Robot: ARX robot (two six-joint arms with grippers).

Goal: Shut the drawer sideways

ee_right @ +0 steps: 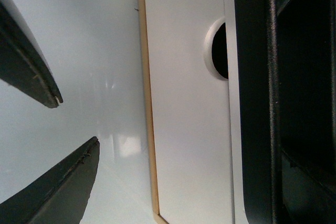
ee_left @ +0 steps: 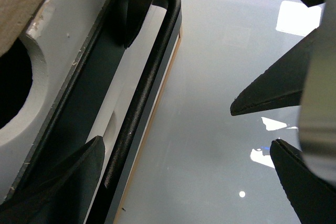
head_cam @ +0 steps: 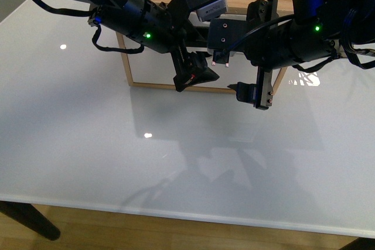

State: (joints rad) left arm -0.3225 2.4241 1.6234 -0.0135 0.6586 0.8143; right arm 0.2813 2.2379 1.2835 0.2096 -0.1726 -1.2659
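Observation:
The drawer shows in the left wrist view as a white front panel [ee_left: 58, 40] with a half-round notch [ee_left: 16, 82] and a long black bar handle [ee_left: 144, 93]. My left gripper [ee_left: 184, 182] is open, with one finger [ee_left: 58, 187] beside the handle and the other over the table. In the front view the drawer's wooden cabinet [head_cam: 153, 67] stands at the back centre, mostly hidden by both arms. My left gripper [head_cam: 194, 75] and right gripper [head_cam: 255, 95] hang just in front of it. My right gripper [ee_right: 79, 120] is open at the white front [ee_right: 184, 103], with one finger over the table and the other by the black handle.
The cabinet stands on a glossy white table [head_cam: 117, 162] that reflects lights and the arms. The table's front edge [head_cam: 176, 212] runs along the bottom of the front view. Wooden floor shows below that edge.

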